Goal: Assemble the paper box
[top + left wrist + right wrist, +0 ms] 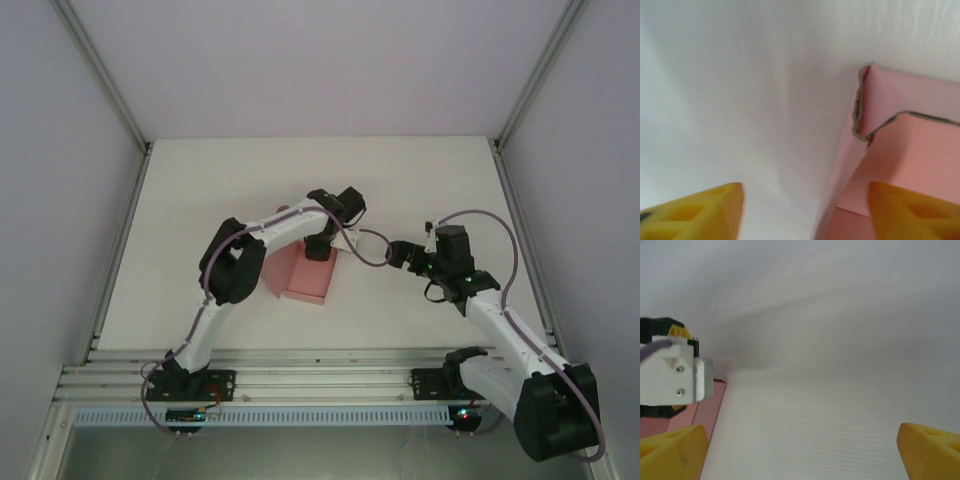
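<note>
— Looking down from the top camera, where does the paper box (305, 280) sit?
— Mid-table (200, 200), pink, under the left arm's wrist. The left gripper (322, 247) hangs over its far edge and hides that part. Whether its fingers are spread I can't tell from up here. The right gripper (398, 255) is off to the box's right, apart from it and too small to read.
— And the left wrist camera?
— Two yellow fingers (700, 212) stand wide apart, released. One is over bare table, the other over the pink inside. An upright pink wall with a rough grey edge rises between them. I can't tell if either finger touches it. Much of the box is cut off at the right.
— The right wrist camera?
— Its yellow fingertips (672, 452) sit at the two bottom corners, spread wide, with bare white table between them. At the left edge the other gripper's white housing covers the box, and a pink strip shows beneath it.
</note>
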`<state>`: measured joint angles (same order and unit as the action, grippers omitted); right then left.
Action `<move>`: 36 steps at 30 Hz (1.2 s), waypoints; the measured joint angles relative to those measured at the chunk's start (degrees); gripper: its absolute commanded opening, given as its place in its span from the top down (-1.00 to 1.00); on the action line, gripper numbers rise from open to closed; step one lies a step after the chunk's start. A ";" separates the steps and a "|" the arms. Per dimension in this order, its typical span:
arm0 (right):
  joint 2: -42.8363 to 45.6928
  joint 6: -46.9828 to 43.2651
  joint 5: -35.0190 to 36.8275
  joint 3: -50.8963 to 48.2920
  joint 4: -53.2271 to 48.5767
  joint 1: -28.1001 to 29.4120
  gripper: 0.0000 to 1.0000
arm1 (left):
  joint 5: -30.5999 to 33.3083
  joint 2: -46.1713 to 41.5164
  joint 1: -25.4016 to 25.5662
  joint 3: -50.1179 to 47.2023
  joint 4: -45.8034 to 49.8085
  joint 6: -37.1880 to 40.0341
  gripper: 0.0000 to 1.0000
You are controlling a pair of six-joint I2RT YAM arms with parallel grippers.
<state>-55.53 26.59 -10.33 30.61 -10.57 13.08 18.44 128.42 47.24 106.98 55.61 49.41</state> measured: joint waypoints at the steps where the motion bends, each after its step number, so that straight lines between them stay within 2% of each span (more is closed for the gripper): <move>1: 0.04 -0.02 -0.15 0.00 0.00 0.00 -0.97 | -0.76 -0.57 -0.02 0.00 0.00 -0.28 -0.99; 6: -0.74 -0.90 -1.60 0.28 0.24 0.02 -0.98 | -5.60 -8.39 -0.76 -3.17 -3.58 -2.64 -0.99; 10: -3.91 -2.69 -2.62 2.51 0.52 0.33 -0.98 | -7.85 -21.92 -2.82 -12.83 -13.81 -10.10 -0.99; 13: -7.56 -5.22 -3.45 5.22 1.05 1.73 -0.98 | -5.90 -32.26 -5.22 -20.13 -23.67 -22.86 -0.99; 17: -15.32 -10.95 -5.25 11.96 0.83 6.08 -0.98 | -4.42 -43.19 -10.62 -27.17 -30.71 -42.62 -0.99; 21: -26.91 -19.45 -5.81 23.98 -2.29 12.35 -0.97 | -3.91 -54.03 -18.95 -38.88 -33.38 -61.33 -0.99; 24: -35.60 -25.18 -6.01 33.05 -5.03 15.98 -0.92 | -5.27 -58.03 -25.16 -45.79 -32.83 -70.49 -0.99; 27: -44.65 -30.27 -5.60 42.49 -8.70 18.71 -0.81 | -6.05 -58.82 -28.26 -49.90 -31.65 -76.08 -0.99; 31: -55.67 -35.74 -4.22 53.81 -14.84 21.51 -0.63 | -7.23 -59.82 -28.87 -54.21 -31.15 -79.38 -0.99; 36: -62.95 -38.77 -2.97 58.82 -20.26 23.74 -0.35 | -7.30 -61.79 -28.94 -55.56 -30.32 -80.54 -0.99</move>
<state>-118.48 -12.19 -13.30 89.43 -30.83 36.82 11.14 66.63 18.31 51.42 25.30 -31.14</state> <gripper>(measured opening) 0.730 0.994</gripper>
